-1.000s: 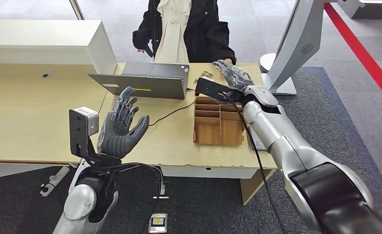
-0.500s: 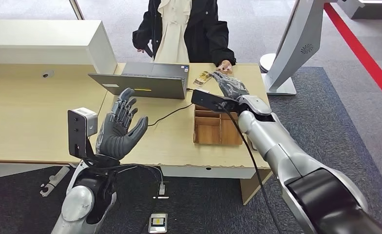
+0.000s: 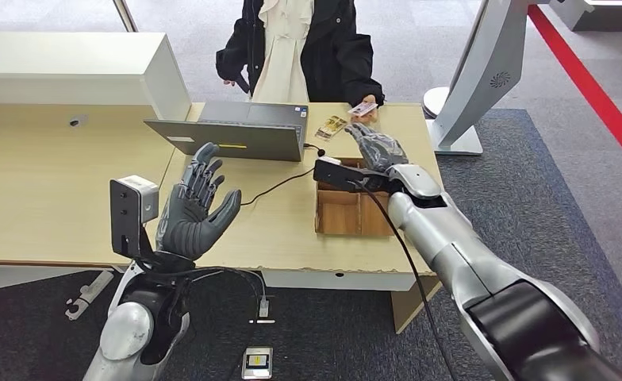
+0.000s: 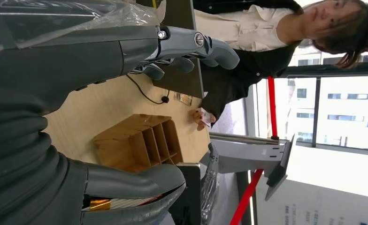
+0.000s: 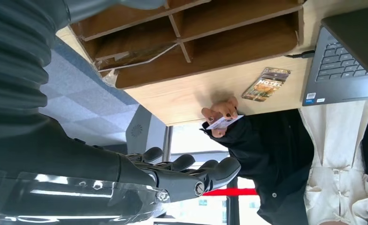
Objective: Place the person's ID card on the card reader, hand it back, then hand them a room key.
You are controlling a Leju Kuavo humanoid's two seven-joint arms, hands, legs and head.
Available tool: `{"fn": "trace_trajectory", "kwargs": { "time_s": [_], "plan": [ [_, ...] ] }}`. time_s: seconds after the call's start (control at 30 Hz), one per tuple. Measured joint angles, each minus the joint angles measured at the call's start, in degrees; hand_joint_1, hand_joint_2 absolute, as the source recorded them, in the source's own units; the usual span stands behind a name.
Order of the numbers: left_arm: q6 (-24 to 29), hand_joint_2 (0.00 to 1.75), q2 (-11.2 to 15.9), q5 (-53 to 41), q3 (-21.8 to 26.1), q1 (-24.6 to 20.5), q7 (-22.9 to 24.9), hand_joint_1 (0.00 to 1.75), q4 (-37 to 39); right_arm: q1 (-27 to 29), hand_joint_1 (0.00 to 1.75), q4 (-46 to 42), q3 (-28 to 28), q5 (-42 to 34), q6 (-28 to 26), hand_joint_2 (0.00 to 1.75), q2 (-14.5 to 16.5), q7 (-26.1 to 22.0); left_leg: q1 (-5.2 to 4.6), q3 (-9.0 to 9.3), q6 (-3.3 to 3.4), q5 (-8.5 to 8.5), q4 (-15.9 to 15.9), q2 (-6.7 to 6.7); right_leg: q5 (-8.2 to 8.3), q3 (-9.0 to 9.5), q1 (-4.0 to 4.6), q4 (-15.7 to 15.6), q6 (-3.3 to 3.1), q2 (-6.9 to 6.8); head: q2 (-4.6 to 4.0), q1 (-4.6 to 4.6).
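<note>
Left hand: we are seeing the left hand (image 3: 195,205) raised over the near edge of the desk (image 3: 46,198), well to the left of the wooden organizer (image 3: 354,208). Its fingers are spreading apart, the palm is open, and it is holding nothing.

Laptop: the laptop (image 3: 236,133) is standing open on the desk, to the left of the organizer and further from us. A black cable (image 3: 280,184) is running from its side across the desk top.

Hotel card: a small printed card (image 3: 331,127) is lying flat on the desk, just beyond the organizer, between the laptop and the person's hand (image 3: 365,109). In the right wrist view we are reading the word HOTEL on it.

Wooden organizer: it is sitting on the desk with its compartments open upward.

Right hand: the right hand (image 3: 375,144) is hovering just beyond the far edge of the organizer, stretching toward the person. Its fingers are lying loosely extended and a little apart, and they are gripping nothing.

ID card: the ID card (image 3: 362,107) is being pinched in the person's hand, above the far edge of the desk, beyond the organizer and just past the right hand, apart from it.

Person: a person in a dark jacket (image 3: 332,48) is standing behind the desk.
</note>
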Motion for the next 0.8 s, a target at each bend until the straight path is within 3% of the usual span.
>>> {"fn": "trace_trajectory", "kwargs": {
  "time_s": [0.8],
  "plan": [
    [0.4,1.75,0.0,-1.0,1.0,-0.3,0.5,0.0,0.0,0.7,0.0,2.7,0.5,2.2,-3.8,1.75,-1.1,1.2,-0.01,0.0,0.0,0.0,0.0,0.01,0.0,0.0,0.0,0.0,0.0,0.0,0.0,-0.01]
  ]
}}
